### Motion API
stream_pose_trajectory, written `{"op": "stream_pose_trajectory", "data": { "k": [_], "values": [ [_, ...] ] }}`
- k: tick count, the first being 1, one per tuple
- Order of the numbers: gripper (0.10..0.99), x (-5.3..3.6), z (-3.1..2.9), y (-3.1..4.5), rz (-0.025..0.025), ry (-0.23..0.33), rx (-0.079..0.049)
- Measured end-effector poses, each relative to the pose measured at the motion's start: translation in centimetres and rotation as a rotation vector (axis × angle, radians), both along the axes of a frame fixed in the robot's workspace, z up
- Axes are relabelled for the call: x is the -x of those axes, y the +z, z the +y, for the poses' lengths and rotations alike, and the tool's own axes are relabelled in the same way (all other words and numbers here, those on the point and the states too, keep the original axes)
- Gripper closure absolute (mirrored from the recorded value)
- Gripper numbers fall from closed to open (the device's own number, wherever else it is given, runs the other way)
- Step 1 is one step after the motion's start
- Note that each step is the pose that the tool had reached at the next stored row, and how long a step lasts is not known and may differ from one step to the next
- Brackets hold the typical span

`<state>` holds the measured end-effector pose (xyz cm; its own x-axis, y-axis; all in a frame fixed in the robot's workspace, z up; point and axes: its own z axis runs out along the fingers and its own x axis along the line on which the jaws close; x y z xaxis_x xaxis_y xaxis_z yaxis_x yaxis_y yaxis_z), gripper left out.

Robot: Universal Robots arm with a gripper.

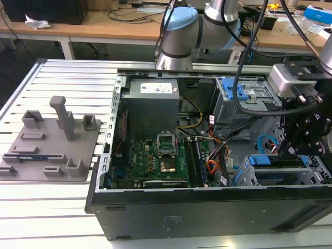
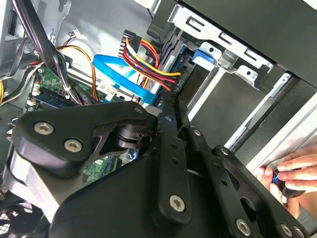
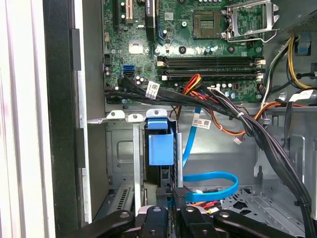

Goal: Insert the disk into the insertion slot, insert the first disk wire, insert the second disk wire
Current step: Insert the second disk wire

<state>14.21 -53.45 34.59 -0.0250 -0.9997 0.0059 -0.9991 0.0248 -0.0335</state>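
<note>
Gripper point(image 1: 291, 150) is seen in the exterior view lowered into the open computer case point(image 1: 207, 207), at the exterior view's right, directly over the low grey drive cage point(image 1: 282, 174) that serves as the insertion slot. The disk point(image 1: 275, 161) is lodged in that cage, its blue carrier frame showing along the upper edge.

In the first wrist view the black fingertips point(image 3: 178, 194) are drawn close together at a black connector just below the blue carrier tab point(image 3: 161, 146). Whether the connector is actually pinched cannot be told. The blue data cable point(image 3: 218, 181) is looped beside the cage on the case floor.

In the second wrist view the yellow, red and black power wires point(image 2: 146, 62) are seen running to a black plug point(image 2: 179, 82) set against the disk's end, with the flat blue cable point(image 2: 124, 74) passing beside them. A person's hand point(image 2: 290, 178) is visible at the case's outer edge, closed round a small dark object.

The motherboard point(image 1: 161, 161) and the grey power supply point(image 1: 153, 106) are noted within the case. A grey fixture plate point(image 1: 49, 142) is lying on the slatted table point(image 1: 57, 72), close beside the case.
</note>
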Motion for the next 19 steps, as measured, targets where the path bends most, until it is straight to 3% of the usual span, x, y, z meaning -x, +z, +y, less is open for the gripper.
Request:
{"op": "stream_pose_trajectory", "data": {
  "k": [19],
  "values": [
    [0.914, 0.18, -0.26, -0.77, 0.0029, 0.000, 0.000]
  ]
}}
